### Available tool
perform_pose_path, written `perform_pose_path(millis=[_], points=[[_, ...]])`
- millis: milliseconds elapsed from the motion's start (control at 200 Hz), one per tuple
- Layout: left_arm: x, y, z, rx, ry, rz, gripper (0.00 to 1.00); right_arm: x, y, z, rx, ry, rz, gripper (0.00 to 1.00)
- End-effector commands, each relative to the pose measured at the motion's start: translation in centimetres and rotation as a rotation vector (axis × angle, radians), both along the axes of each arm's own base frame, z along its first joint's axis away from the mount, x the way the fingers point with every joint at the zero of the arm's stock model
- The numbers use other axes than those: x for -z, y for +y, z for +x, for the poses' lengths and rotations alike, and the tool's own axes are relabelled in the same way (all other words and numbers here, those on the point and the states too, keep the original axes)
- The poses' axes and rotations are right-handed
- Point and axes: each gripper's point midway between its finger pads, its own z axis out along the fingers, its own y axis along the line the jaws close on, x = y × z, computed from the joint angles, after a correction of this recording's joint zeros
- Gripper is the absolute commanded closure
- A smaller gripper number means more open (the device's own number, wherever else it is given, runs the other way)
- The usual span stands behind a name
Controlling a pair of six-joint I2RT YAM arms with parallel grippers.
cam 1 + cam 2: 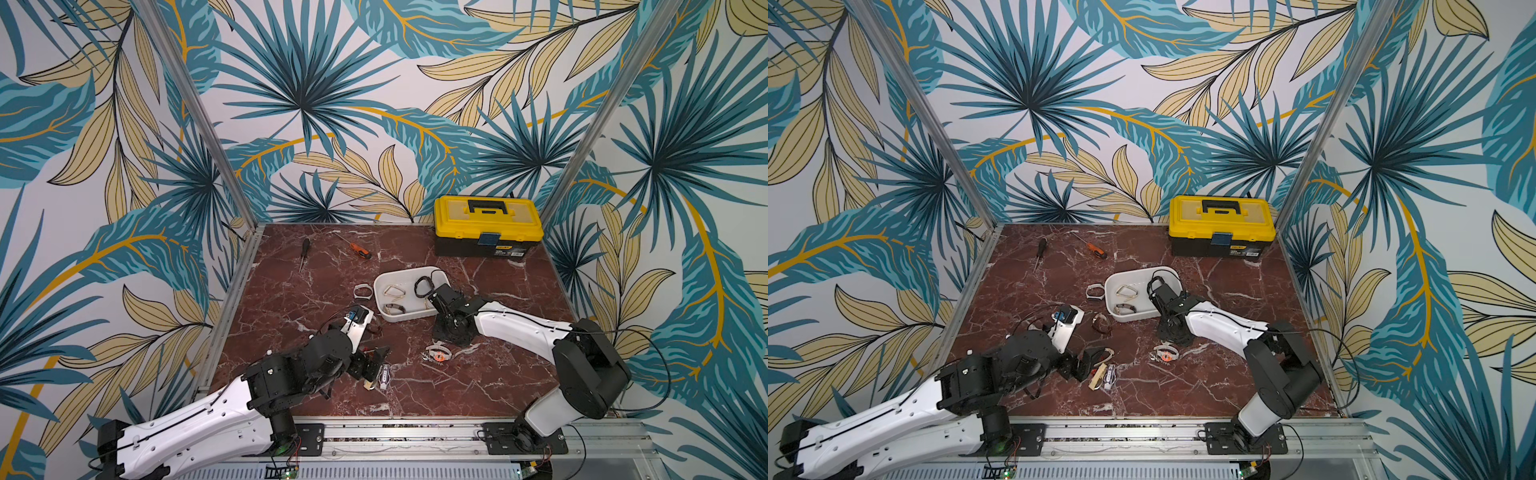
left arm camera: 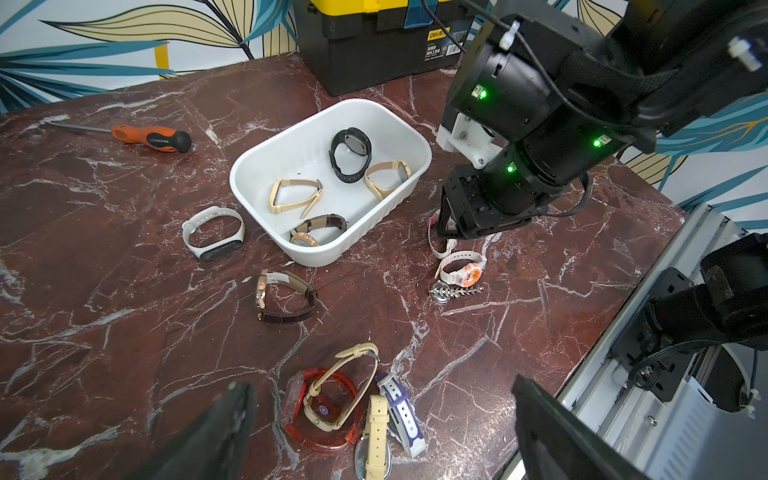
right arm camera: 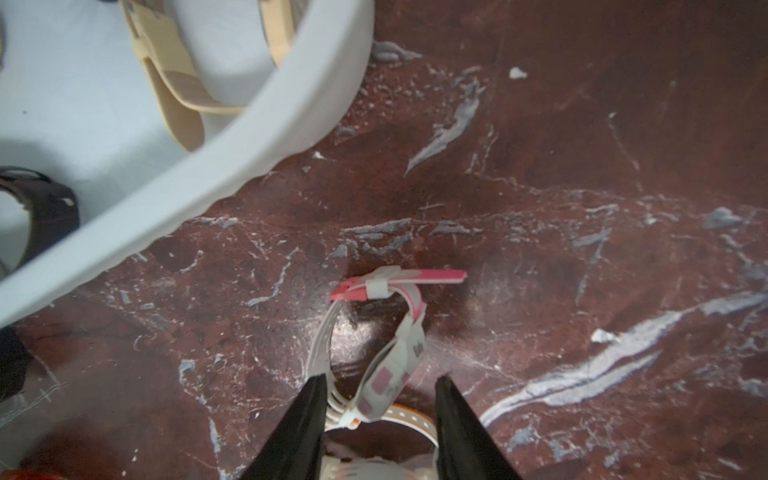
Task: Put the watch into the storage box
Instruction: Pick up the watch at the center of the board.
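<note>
Your right gripper (image 3: 380, 415) is hanging straight down just beside the storage box (image 3: 232, 166), off the corner facing the arm bases on the right arm's side. Its jaws are standing apart and straddling the watch (image 3: 399, 353), a white one with pink patches and a pink strap end. One finger (image 3: 309, 415) is touching the strap while the other is standing clear of it, so the claw is released and is not yet clamping anything. The watch is lying on the marble table (image 3: 582, 166), outside the box and near its wall but not touching it.

Inside the box you are seeing four watches lying on the floor: a black one (image 2: 349, 153), two with beige straps (image 2: 295, 197) (image 2: 388, 178) and a brown-strapped one (image 2: 318, 228).

A white-and-orange watch (image 2: 461, 270) and a silver metal watch (image 2: 453, 291) are lying a little farther from the box than the watch. A white band (image 2: 214, 232) is lying just beside the box's left-arm end.

Your left gripper (image 2: 380, 384) is hovering well apart from the box on its base-facing side. Its jaws are spread wide and empty over a heap of watches (image 2: 332, 411).

A yellow-lidded toolbox (image 1: 488, 226) is standing beyond the box's far side.
</note>
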Motion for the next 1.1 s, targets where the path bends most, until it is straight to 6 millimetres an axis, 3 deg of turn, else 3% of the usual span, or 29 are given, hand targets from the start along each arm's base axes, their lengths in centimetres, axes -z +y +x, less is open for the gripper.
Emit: perform_pose_path(millis=[0,265,616,891,1097], points=[[0.3,0.1,0.0,-0.001,-0.007,-0.006,0.00,0.8,-0.6,-0.4,-0.010,0.028,-0.052,0.55],[0.4,0.3,0.1,-0.015,-0.009,0.002,0.00,1.5,-0.6,-0.1,-0.012,0.040,-0.078,0.57],[0.5,0.6,0.3,-0.027,-0.011,0.015,0.00,1.8,-1.3,-0.3,-0.022,0.046,-0.112,0.82],[0.3,0.7,0.3,-0.028,-0.017,0.018,0.00,0.2,-1.9,0.1,-0.051,0.013,-0.151,0.93],[0.2,0.7,0.5,-0.034,-0.028,0.021,0.00,-2.3,-2.1,0.1,-0.079,-0.032,-0.142,0.94]])
